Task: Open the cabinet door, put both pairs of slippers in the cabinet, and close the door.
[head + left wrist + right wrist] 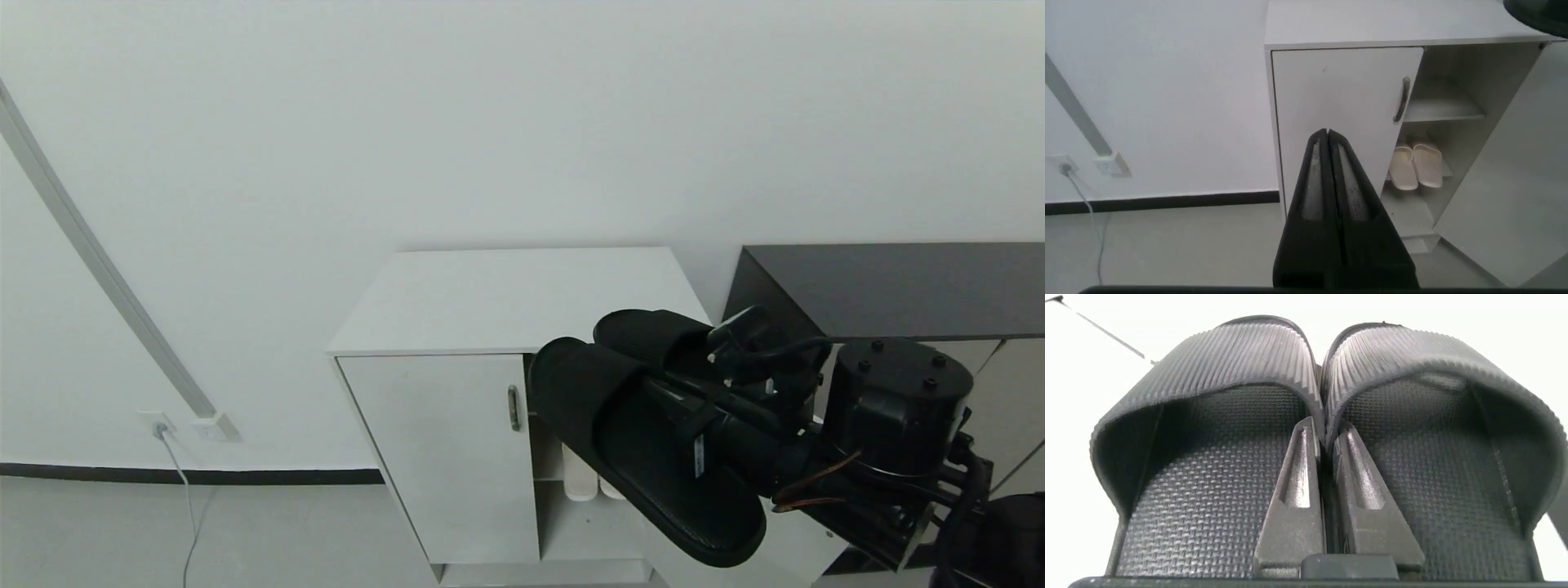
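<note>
The right end effector (1323, 429) was clamped on the pair of black ribbed rubber slippers (645, 441). Its fingers were closed over the adjoining inner edges so both went as one bundle, held up in front of the white wooden cabinet (506, 302). The cabinet's right door (1515, 180) stood open and the left door (441, 449) was shut (one open half looked enough for access). A pair of cream slippers (1417, 166) lay on a shelf inside, beneath a bare upper shelf (1441, 104). The left end effector (1328, 135) was closed on nothing, low and facing the cabinet, probably kept clear.
</note>
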Available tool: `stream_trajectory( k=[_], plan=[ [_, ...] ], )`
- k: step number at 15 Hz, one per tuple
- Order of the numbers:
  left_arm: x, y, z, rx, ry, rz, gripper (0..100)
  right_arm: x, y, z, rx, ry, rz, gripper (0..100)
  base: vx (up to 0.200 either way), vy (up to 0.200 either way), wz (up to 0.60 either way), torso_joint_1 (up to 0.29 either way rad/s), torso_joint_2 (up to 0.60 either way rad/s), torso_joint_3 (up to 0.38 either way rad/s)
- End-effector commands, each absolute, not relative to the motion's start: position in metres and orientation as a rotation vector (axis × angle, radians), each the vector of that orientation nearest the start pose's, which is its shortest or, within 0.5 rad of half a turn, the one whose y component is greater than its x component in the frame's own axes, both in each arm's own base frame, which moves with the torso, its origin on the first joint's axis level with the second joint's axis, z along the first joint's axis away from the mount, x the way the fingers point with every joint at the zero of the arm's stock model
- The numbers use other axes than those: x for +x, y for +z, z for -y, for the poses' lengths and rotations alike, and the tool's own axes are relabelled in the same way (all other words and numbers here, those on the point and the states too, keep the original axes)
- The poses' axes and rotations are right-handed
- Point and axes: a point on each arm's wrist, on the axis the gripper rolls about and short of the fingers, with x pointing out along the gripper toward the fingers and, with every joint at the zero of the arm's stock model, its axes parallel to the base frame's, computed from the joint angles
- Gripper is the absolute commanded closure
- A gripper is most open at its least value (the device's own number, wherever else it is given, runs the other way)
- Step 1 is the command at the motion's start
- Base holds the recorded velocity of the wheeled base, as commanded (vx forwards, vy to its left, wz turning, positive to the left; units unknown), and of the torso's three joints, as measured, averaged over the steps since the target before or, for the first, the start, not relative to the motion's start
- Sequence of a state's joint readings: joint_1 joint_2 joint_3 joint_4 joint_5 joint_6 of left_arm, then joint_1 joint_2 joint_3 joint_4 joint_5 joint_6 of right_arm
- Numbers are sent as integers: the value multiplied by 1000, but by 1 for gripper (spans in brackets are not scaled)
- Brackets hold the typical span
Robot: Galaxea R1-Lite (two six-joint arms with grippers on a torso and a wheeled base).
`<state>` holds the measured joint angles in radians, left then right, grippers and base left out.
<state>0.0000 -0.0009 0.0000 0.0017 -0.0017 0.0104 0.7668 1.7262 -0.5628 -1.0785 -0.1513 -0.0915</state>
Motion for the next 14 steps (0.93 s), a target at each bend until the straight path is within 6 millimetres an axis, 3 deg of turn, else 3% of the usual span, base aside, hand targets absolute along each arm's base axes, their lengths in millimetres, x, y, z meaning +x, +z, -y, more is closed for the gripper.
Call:
stream_trajectory(
  k=[1, 6, 14],
  plan=[
    [-23, 75, 0, 11, -3, -2, 100, 208, 157, -197, -128, 624, -51, 100, 0, 0, 0, 0, 0, 0],
    [-23, 75, 0, 11, -3, -2, 100, 206, 155, -199, -129, 637, -55, 100, 0, 0, 0, -39, 91, 56],
    [-23, 75, 0, 11, -3, -2, 100, 205, 153, -199, -128, 644, -57, 100, 0, 0, 0, -188, 445, 252]
  ],
)
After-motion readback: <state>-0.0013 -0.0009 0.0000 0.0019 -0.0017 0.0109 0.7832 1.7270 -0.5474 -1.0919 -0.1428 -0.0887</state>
